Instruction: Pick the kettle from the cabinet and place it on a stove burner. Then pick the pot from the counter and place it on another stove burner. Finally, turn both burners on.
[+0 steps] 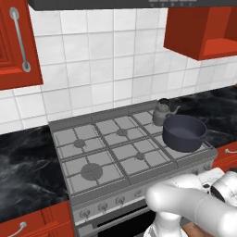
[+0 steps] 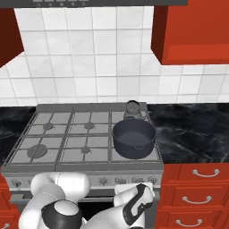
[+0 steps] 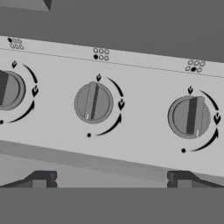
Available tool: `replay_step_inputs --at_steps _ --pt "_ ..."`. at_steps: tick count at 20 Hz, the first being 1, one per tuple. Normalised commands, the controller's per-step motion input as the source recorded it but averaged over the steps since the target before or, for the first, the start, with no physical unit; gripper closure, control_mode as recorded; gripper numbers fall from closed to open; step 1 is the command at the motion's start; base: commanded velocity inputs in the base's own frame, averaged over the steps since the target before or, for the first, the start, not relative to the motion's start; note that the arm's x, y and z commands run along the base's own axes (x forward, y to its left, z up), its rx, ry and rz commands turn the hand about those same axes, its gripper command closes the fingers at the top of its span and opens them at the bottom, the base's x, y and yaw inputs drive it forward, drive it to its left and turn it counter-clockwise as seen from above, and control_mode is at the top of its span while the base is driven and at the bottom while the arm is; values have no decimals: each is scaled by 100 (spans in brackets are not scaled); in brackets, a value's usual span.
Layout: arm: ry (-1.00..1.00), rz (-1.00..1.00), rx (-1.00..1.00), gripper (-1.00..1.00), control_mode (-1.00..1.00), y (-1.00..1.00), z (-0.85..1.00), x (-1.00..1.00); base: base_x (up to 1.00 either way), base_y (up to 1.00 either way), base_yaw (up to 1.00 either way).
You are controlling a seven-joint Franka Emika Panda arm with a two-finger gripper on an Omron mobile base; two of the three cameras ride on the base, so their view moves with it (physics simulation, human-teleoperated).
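The small grey kettle (image 1: 161, 111) (image 2: 133, 108) stands on the stove's back right burner. Just in front of it, the wide dark pot (image 1: 184, 132) (image 2: 133, 137) sits on the front right burner. My gripper (image 3: 111, 181) is open and faces the stove's front panel at close range, holding nothing. Its two fingertips (image 3: 41, 179) stand wide apart below the panel. The middle knob (image 3: 92, 103) lies above the gap between them, with another knob (image 3: 189, 117) to its right and a third (image 3: 8, 89) at the left edge. All three knob bars point roughly upright. The hand (image 2: 136, 196) hangs low before the stove's right end.
The red cabinet (image 1: 203, 32) (image 2: 192, 36) hangs at the upper right. Black marble counter (image 1: 28, 162) (image 2: 192, 129) flanks the stove (image 1: 92, 152) on both sides, with red drawers (image 2: 197, 197) below on the right. A red door with a bar handle (image 1: 18, 39) is at the upper left.
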Motion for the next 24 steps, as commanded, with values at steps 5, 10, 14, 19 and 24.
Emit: replay_step_inputs --at_steps 5,10,14,19,24 --pt "-5 0 0 -100 -100 -7 -16 5 0 0 0" --pt "-2 0 0 -100 -100 0 -7 19 0 0 0" --pt "0 0 3 -100 -100 -1 -6 25 0 0 0" --pt "-1 0 2 -100 -100 -6 -16 18 0 0 0" --pt "-2 0 2 -100 -100 -7 -19 10 0 0 0"
